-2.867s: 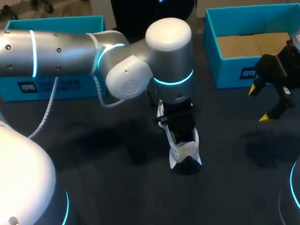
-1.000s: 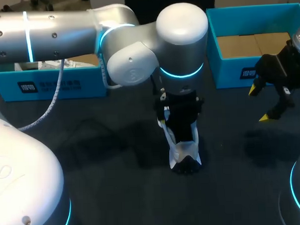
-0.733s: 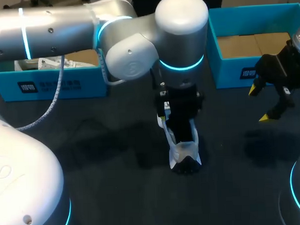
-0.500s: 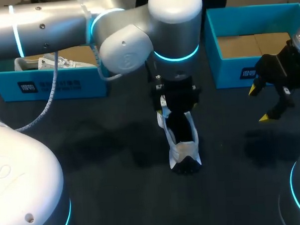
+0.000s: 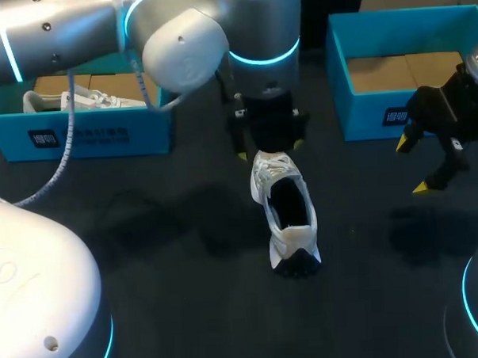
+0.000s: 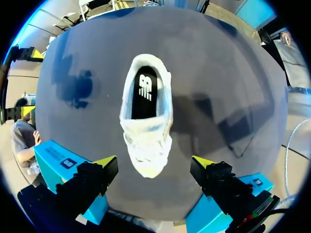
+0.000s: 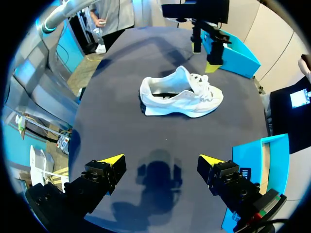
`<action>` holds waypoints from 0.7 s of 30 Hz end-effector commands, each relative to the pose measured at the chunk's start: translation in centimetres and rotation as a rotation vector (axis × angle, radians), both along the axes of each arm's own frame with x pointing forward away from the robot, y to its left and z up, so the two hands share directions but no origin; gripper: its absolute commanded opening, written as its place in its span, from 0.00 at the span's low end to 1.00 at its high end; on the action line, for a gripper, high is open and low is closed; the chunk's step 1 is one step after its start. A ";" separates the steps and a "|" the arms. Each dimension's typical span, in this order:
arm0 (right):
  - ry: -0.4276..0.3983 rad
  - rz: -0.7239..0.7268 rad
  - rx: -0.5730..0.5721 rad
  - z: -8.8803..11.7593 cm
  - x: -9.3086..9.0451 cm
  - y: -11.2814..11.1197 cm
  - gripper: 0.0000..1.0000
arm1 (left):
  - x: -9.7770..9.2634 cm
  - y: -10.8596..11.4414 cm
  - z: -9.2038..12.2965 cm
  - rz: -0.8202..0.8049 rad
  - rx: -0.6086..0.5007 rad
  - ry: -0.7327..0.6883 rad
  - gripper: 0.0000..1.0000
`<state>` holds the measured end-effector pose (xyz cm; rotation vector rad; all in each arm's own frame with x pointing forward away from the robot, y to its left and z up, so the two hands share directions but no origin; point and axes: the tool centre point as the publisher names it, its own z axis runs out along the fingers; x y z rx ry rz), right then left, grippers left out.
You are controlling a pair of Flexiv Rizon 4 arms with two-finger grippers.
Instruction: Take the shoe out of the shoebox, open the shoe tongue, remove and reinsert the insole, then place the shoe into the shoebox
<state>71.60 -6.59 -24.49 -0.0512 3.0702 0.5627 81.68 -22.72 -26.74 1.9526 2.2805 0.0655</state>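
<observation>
while the left gripper (image 6: 154, 164) hangs wide open, the white shoe (image 6: 146, 116) sits upright on the table (image 5: 163, 261) below it, clear of its fingers (image 6: 104, 162), toe nearest, insole (image 6: 145, 92) inside. the right gripper (image 7: 163, 162), also spread wide, holds nothing, well apart from the shoe. one box (image 5: 400, 61) sits just beside it; the other box (image 5: 78, 130) holds a second shoe (image 5: 69, 99).
</observation>
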 end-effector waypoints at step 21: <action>0.000 -0.001 -0.002 -0.1 0.0 0.1 1.00 | 1.3 -1.7 -3.8 0.018 0.040 0.045 0.49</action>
